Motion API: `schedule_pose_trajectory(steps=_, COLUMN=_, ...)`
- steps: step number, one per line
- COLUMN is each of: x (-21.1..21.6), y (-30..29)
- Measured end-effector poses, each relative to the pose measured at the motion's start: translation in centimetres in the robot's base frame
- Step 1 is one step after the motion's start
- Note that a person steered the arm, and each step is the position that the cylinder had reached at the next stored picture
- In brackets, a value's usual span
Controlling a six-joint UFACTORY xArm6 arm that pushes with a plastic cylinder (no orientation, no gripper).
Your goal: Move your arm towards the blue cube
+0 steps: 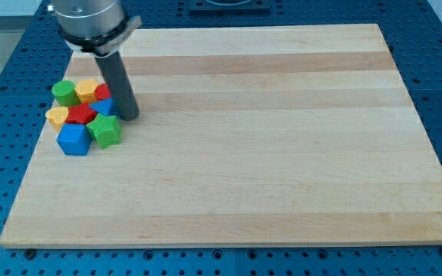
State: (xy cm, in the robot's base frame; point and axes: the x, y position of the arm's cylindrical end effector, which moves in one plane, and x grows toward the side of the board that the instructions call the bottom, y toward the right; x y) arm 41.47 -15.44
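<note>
A blue cube (74,139) lies at the lower left of a tight cluster of blocks near the board's left edge. Beside it on the right is a green star-shaped block (105,130). Above them sit a red block (80,115), a yellow block (57,116), a green block (66,93), a second yellow block (87,90), another red block (103,93) and a second blue block (104,107). My tip (130,117) rests on the board at the cluster's right edge, next to the second blue block, up and to the right of the blue cube.
The wooden board (267,146) lies on a blue perforated table (6,115). The arm's grey end (90,21) hangs over the board's top left corner.
</note>
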Motion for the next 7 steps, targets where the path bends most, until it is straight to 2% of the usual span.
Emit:
schedule_pose_trajectory(steps=1, x=0.3, y=4.2)
schedule_pose_trajectory(steps=3, x=8.3, y=4.4)
schedule_pose_trajectory(steps=7, x=8.6, y=-4.1)
